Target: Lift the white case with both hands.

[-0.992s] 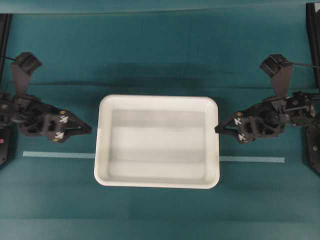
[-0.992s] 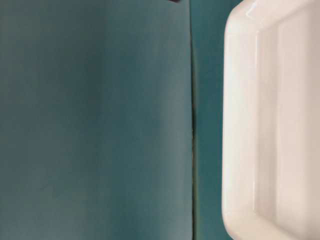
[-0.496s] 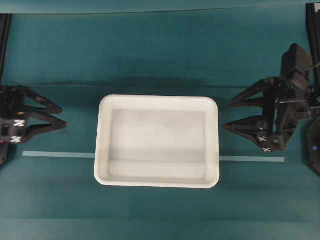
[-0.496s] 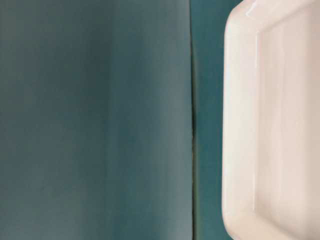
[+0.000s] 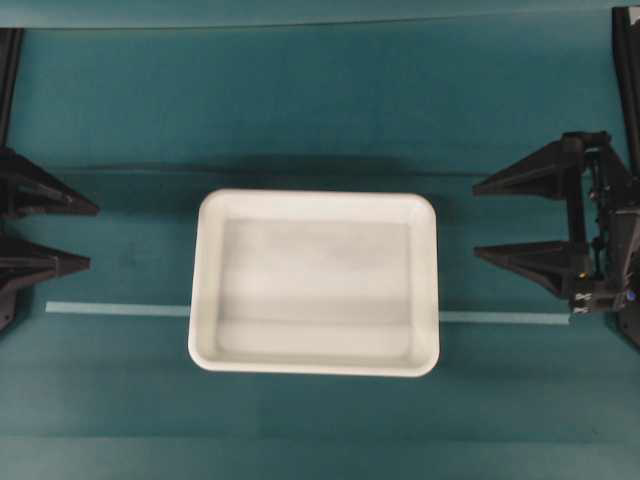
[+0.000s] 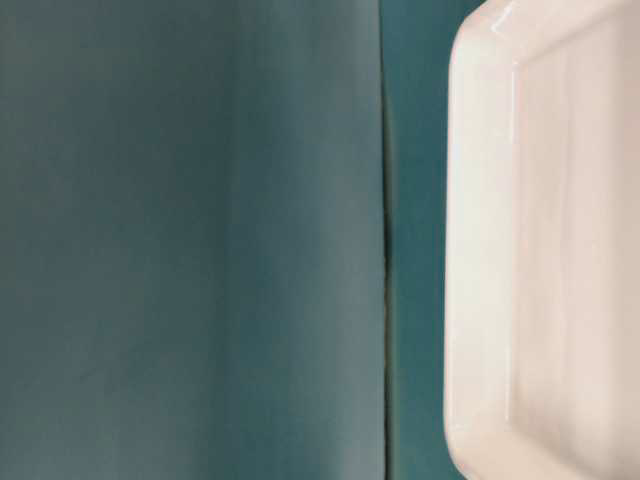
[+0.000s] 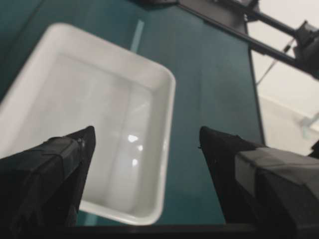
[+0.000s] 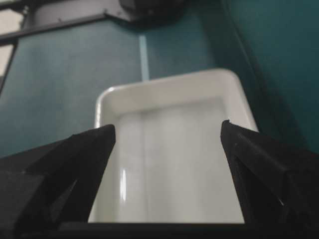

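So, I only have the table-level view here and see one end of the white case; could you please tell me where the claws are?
Observer: Both are off the white case; the left claw sits at the overhead view's left edge, open.
Operator: And the right one?
Observer: The right claw is open too, clear of the case's right rim.
Operator: Anything inside the case?
Observer: Nothing visible in it.

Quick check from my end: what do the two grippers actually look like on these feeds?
Both are matte black. The left gripper and right gripper each carry two long fingers tapering to points, like flat wedges. On the left wrist view the fingers look wrapped in dark tape. A small orange-yellow light shows on the right gripper's body.
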`<move>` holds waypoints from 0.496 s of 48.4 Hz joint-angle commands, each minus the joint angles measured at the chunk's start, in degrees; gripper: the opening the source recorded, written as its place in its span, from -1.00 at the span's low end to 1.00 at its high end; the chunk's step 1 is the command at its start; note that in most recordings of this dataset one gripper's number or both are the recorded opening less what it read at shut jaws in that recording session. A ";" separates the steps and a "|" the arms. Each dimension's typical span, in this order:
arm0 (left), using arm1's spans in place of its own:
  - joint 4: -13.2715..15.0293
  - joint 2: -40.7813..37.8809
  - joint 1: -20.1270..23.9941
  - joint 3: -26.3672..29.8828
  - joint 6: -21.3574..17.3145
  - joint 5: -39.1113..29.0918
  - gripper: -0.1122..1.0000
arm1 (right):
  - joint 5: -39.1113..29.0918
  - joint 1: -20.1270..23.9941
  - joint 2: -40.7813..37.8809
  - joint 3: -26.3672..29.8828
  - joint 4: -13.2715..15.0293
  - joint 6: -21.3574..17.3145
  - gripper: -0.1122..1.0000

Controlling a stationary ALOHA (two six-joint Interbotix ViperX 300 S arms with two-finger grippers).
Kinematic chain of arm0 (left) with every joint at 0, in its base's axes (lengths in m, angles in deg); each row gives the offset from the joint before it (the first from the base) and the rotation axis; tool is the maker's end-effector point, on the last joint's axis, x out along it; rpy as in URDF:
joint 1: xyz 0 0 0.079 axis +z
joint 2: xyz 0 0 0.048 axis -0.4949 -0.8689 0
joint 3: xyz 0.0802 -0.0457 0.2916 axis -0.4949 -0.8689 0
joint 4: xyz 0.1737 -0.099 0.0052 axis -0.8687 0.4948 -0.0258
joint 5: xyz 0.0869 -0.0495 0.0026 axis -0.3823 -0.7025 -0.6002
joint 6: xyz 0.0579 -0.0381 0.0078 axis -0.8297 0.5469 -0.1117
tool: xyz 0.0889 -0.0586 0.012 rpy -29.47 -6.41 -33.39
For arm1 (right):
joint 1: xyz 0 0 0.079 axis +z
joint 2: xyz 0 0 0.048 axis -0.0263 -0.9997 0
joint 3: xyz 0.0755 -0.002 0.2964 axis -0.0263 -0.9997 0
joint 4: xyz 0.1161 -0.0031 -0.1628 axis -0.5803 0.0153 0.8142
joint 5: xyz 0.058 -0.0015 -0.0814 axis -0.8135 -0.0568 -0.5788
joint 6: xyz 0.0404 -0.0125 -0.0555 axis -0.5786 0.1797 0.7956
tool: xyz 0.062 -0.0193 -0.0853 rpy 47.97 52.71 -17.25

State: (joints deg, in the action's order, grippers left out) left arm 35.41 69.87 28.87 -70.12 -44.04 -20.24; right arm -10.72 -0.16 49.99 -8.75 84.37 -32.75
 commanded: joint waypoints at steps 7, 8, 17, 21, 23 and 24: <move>-0.09 0.70 -0.09 2.11 -2.37 1.93 0.81 | 0.35 0.26 2.72 0.35 0.09 0.26 0.83; -0.18 0.97 -0.09 2.20 -2.37 1.93 0.81 | 0.35 0.26 3.08 0.35 0.09 0.26 0.83; -0.18 2.81 -0.09 2.81 -2.64 1.93 0.81 | 0.18 0.26 5.98 0.26 0.09 0.26 0.83; -0.18 3.25 -0.09 2.90 -2.72 1.93 0.81 | 0.18 0.26 6.77 0.35 0.09 0.26 0.83; -0.18 3.34 -0.09 2.90 -2.72 1.93 0.81 | 0.18 0.26 7.03 0.35 0.09 0.26 0.83; -0.18 3.34 -0.09 2.99 -2.72 1.93 0.81 | 0.18 0.26 7.12 0.35 0.09 0.26 0.83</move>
State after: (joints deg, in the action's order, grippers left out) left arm 35.41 74.18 28.87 -68.80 -46.68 -18.84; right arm -10.81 0.01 57.55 -9.11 84.37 -32.57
